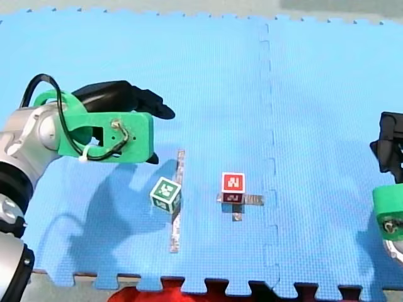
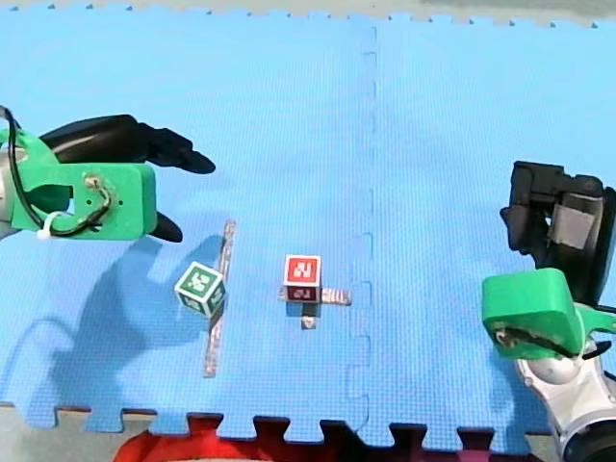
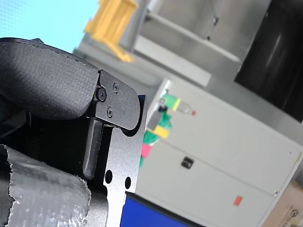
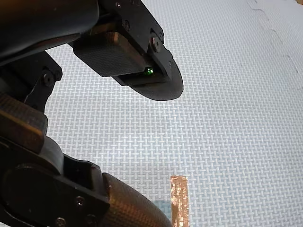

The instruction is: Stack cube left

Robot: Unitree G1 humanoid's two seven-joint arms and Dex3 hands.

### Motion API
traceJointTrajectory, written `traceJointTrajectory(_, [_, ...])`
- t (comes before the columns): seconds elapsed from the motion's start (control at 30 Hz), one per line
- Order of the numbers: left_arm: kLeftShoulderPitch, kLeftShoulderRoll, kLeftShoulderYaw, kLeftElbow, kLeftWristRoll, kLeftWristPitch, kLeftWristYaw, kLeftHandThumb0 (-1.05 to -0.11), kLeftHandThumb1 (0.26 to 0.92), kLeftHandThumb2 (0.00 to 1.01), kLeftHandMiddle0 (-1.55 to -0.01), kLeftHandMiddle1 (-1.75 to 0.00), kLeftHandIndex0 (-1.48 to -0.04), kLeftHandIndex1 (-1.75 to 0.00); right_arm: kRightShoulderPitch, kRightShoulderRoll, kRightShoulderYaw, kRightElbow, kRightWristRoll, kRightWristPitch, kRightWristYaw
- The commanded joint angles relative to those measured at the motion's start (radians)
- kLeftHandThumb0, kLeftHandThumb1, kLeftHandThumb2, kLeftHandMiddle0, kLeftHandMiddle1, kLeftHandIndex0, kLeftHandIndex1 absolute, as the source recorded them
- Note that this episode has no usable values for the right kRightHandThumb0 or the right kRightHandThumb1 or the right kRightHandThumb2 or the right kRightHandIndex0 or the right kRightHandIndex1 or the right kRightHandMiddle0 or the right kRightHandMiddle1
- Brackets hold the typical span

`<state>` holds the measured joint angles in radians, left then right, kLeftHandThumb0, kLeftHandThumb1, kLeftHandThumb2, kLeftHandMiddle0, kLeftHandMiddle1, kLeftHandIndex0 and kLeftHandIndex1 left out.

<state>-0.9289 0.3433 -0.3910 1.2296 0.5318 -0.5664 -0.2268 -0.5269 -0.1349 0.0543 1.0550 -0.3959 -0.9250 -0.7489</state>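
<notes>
Hovering empty above the mat (image 1: 302, 94), the left hand (image 1: 148, 104) is just up-left of the green cube (image 1: 166, 194); the red cube (image 1: 233, 183) stands to its right. The right hand (image 2: 553, 221) is empty at the right edge. The cubes look light and rigid; pinch opposite side faces.

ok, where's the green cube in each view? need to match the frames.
First head view: green cube lower centre-left, just left of the long tape strip.
Second head view: green cube lower left, also just left of that strip.
First wrist view: faces a grey cabinet across the room.
Second wrist view: mat and a tape end, possibly that strip.
Shared landmark: the tape strip in both head views.
</notes>
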Motion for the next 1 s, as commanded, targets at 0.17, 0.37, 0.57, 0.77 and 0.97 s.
traceJointTrajectory(0.17, [0.048,0.006,0.046,-0.015,-0.073,-0.037,-0.037,-0.949,0.742,0.0,-0.85,-1.75,-0.64,-0.01,0.01,-0.01,-0.006,-0.021,0.005,-0.004,0.009])
traceJointTrajectory(0.37, [0.089,-0.008,0.076,-0.021,-0.11,-0.063,0.003,-0.957,0.737,0.0,-0.78,-1.75,-0.69,-0.03,0.01,-0.011,-0.01,-0.02,0.007,-0.004,0.017])
traceJointTrajectory(0.57, [0.128,-0.026,0.076,-0.002,-0.1,-0.096,0.097,-0.943,0.726,0.0,-0.79,-1.75,-0.72,-0.03,0.008,-0.02,-0.011,-0.017,0.003,-0.003,0.018])
traceJointTrajectory(0.77, [0.159,-0.048,0.112,0.026,-0.144,-0.151,0.089,-0.917,0.712,0.0,-0.81,-1.27,-0.75,-0.01,0.006,-0.027,-0.011,-0.013,0.002,-0.008,0.019])
traceJointTrajectory(0.97, [0.182,-0.054,0.109,0.02,-0.131,-0.161,0.113,-0.914,0.703,0.0,-0.87,-1.0,-0.71,0.0,0.004,-0.031,-0.01,-0.011,-0.001,-0.009,0.018])
